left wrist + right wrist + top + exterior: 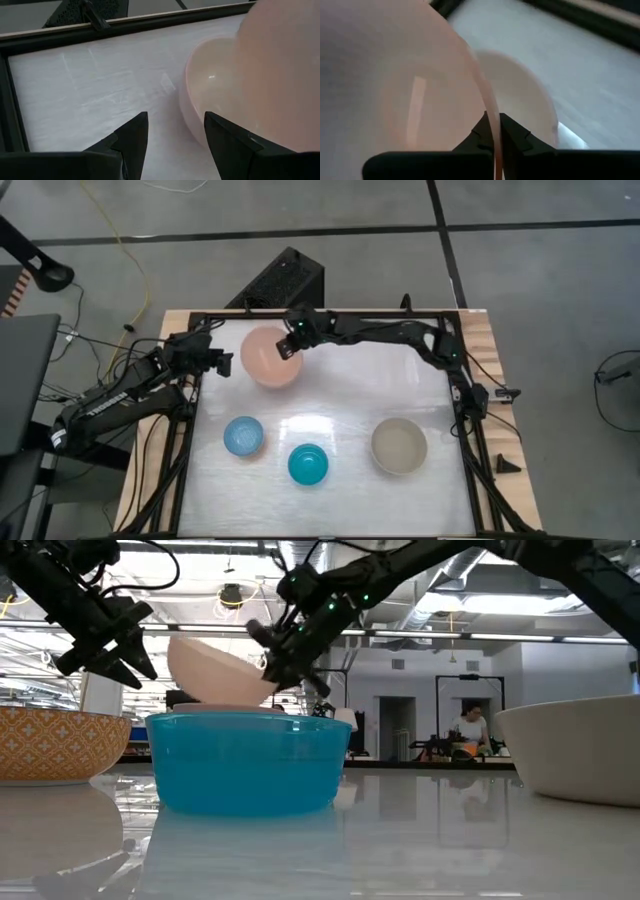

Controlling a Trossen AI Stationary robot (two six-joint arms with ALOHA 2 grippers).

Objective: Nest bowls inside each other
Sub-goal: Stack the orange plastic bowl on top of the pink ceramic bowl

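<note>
My right gripper (pixel 291 345) is shut on a peach-orange bowl (pixel 268 358) at the table's far left. The bowl hangs tilted over a cream-white bowl (pixel 210 95) that stands on the table under it, also seen in the right wrist view (pixel 525 90). My left gripper (pixel 176 117) waits open just left of these two bowls, with nothing between its fingers. Nearer the front stand a light blue bowl (pixel 243 436), a teal bowl (pixel 308 464) and a grey-beige bowl (pixel 399 445), each on its base. My right gripper pinches the peach-orange bowl's rim (pixel 490 106) on its far right side, one finger inside the bowl and one outside. The fingers slant down from the table's far right. The bowl is tilted (pixel 215 670); whether its underside touches the cream-white bowl, I cannot tell.
A black frame (pixel 200 315) runs round the white table top. A black box (pixel 285 280) sits on the floor behind the far edge. In the low view the teal bowl (pixel 248 762) stands in front of the held bowl. Bare table lies at the middle and far right.
</note>
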